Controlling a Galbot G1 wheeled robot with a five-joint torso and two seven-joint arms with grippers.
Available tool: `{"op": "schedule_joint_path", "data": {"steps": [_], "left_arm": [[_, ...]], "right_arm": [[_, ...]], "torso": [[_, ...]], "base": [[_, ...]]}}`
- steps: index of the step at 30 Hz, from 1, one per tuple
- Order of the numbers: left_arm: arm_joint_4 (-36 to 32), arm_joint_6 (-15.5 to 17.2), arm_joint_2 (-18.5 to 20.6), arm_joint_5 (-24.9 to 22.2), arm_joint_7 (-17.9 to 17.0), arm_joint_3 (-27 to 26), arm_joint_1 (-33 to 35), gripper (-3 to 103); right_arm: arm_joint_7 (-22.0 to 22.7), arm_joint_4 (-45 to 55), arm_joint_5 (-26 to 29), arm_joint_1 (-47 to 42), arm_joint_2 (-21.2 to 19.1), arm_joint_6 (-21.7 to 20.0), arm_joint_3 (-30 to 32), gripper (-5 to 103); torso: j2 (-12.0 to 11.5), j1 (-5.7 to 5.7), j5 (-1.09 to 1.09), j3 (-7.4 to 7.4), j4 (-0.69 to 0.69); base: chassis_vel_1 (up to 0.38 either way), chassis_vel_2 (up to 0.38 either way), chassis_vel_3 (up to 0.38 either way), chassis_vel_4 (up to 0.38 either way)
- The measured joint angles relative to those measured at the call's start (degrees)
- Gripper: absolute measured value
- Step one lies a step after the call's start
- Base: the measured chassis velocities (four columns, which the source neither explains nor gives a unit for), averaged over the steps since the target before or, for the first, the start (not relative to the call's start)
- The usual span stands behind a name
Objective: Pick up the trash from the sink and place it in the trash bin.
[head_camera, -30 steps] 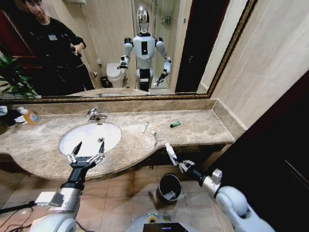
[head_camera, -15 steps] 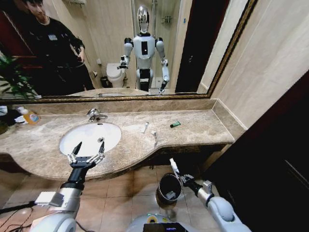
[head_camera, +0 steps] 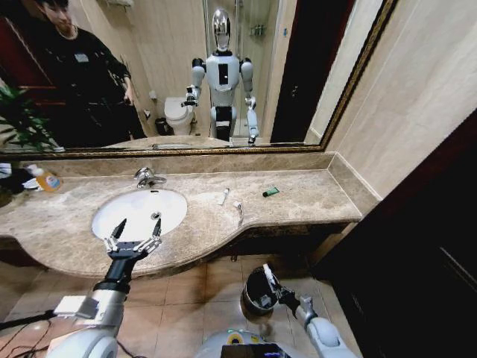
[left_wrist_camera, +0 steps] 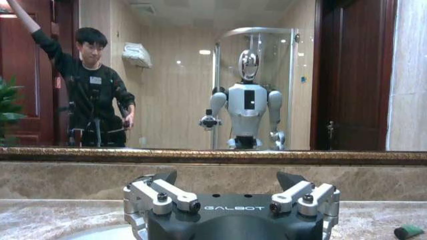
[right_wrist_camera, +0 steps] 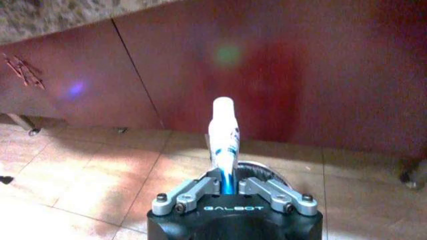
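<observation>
Right gripper [head_camera: 273, 286] dropped from counter edge to the trash bin [head_camera: 257, 296] rim, clamping white-and-blue tube [right_wrist_camera: 223, 134] upright for release; left gripper [head_camera: 134, 239] wide over sink [head_camera: 112, 212] front edge.

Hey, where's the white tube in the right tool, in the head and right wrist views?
Head view: the white tube is low, right of centre, in the right tool, above the trash bin.
Right wrist view: centre, sticking up from the right tool, shut on it.
Shared landmark: the trash bin's dark rim, just beyond the tool.
The left tool hovers open by the sink.
</observation>
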Motion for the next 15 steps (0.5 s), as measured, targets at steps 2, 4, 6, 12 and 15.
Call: {"op": "schedule_joint_path", "data": {"steps": [2, 4, 6, 12, 15], "left_arm": [[0.0, 0.0, 0.0, 0.0, 0.0, 0.0, 0.0, 100], [0.0, 0.0, 0.0, 0.0, 0.0, 0.0, 0.0, 100], [0.0, 0.0, 0.0, 0.0, 0.0, 0.0, 0.0, 100], [0.0, 0.0, 0.0, 0.0, 0.0, 0.0, 0.0, 100], [0.0, 0.0, 0.0, 0.0, 0.0, 0.0, 0.0, 100]], "right_arm": [[0.0, -0.6, 0.0, 0.1, 0.3, 0.4, 0.0, 10], [0.0, -1.5, 0.0, 0.3, 0.8, 1.0, -0.2, 10], [0.0, -2.1, -0.3, 0.3, 1.0, 1.3, -0.3, 10], [0.0, -3.8, -2.4, 1.1, 2.4, 2.0, -0.5, 12], [0.1, -3.8, -2.7, 1.4, 2.9, 2.0, -0.5, 22]], "torso": [[0.0, 0.0, 0.0, 0.0, 0.0], [0.0, 0.0, 0.0, 0.0, 0.0], [0.0, 0.0, 0.01, 0.0, 0.0], [0.0, 0.0, 0.0, 0.0, 0.0], [0.0, 0.0, 0.0, 0.0, 0.0]], "base": [[0.0, 0.0, 0.0, 0.0], [0.0, 0.0, 0.0, 0.0], [0.0, 0.0, 0.0, 0.0], [0.0, 0.0, 0.0, 0.0], [0.0, 0.0, 0.0, 0.0]]}}
